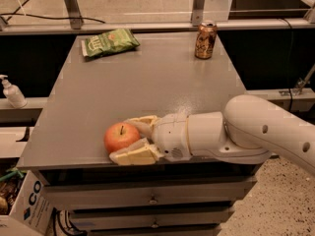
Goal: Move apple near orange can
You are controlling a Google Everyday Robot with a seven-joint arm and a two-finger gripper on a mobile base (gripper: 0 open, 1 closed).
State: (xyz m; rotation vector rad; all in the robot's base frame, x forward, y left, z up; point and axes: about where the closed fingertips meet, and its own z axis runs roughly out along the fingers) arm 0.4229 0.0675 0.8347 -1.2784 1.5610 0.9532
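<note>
The red-orange apple (120, 136) sits near the front left edge of the grey table (147, 82). My gripper (121, 139) reaches in from the right, low over the table. Its cream fingers (133, 156) lie on either side of the apple, one behind it and one in front, closed against it. The apple still rests on the table top. The orange can (205, 40) stands upright at the table's back right, far from the apple and the gripper.
A green chip bag (109, 42) lies at the back left of the table. A white pump bottle (12, 92) stands on a ledge to the left. A cardboard box (24, 205) sits on the floor at the lower left. Drawers run below the table's front edge.
</note>
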